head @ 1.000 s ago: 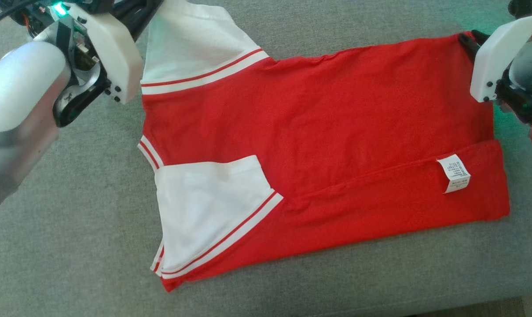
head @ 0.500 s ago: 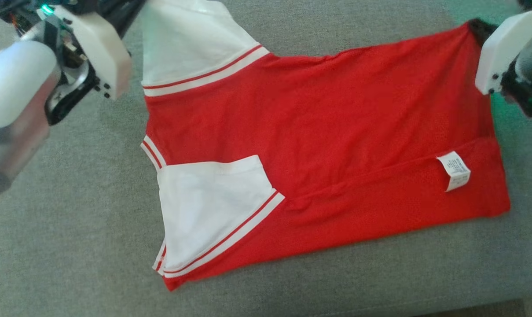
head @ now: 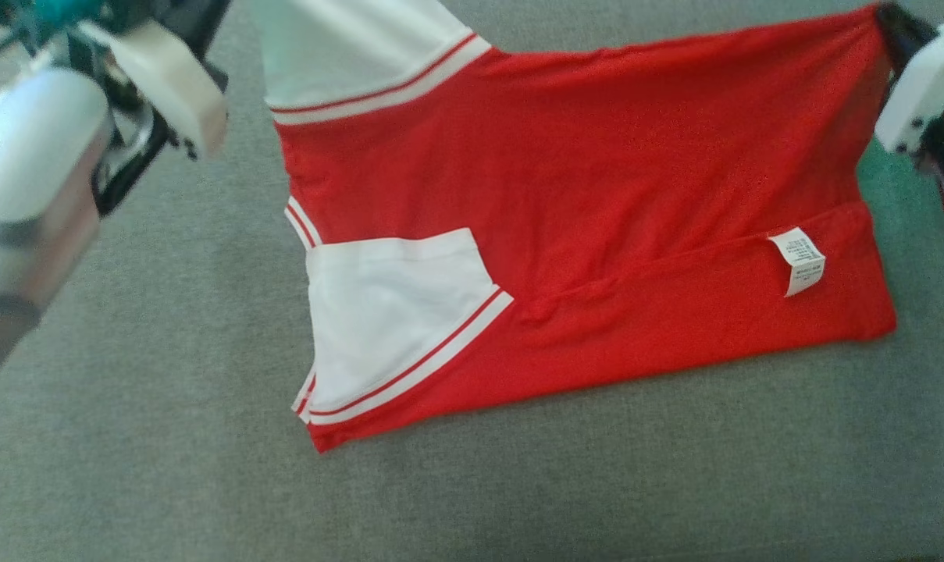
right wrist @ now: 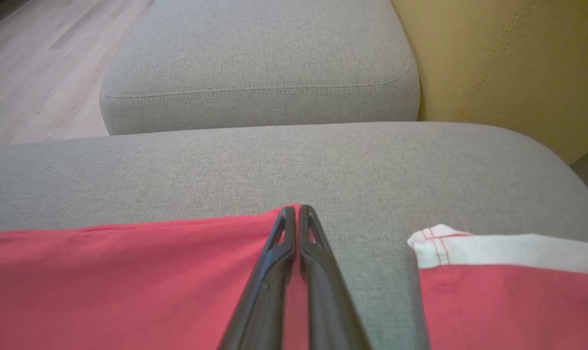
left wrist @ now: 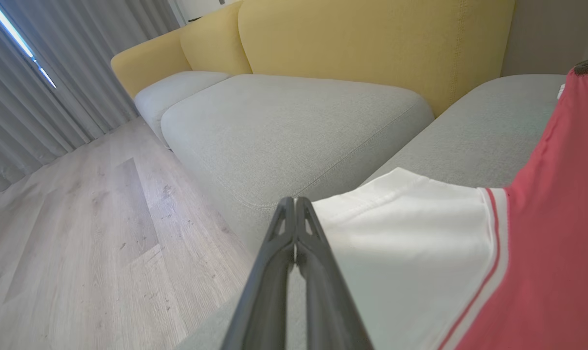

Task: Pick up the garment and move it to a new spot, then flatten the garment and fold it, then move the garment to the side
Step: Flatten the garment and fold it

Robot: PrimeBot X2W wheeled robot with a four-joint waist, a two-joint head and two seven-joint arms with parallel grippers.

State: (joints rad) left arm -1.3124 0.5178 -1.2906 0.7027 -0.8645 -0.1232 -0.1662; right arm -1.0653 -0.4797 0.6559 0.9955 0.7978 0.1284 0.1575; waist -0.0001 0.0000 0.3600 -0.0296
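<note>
The left claw (left wrist: 295,201) is clenched on the edge of the white sleeve (left wrist: 410,228) at the garment's far left corner. The right claw (right wrist: 297,209) is clenched on red cloth at the far right corner. The garment (head: 596,172), a red shirt with white sleeves, stretches between them, its near part lying on the grey sofa cushion (head: 518,499). A white label (head: 798,260) sits near its right end. Farther out are a yellow backrest (left wrist: 371,39) and a wooden floor (left wrist: 80,233).

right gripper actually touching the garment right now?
Touching. In the right wrist view, the right gripper is shut on the garment, with its red edge drawn up to the fingertips and red fabric showing between them.
</note>
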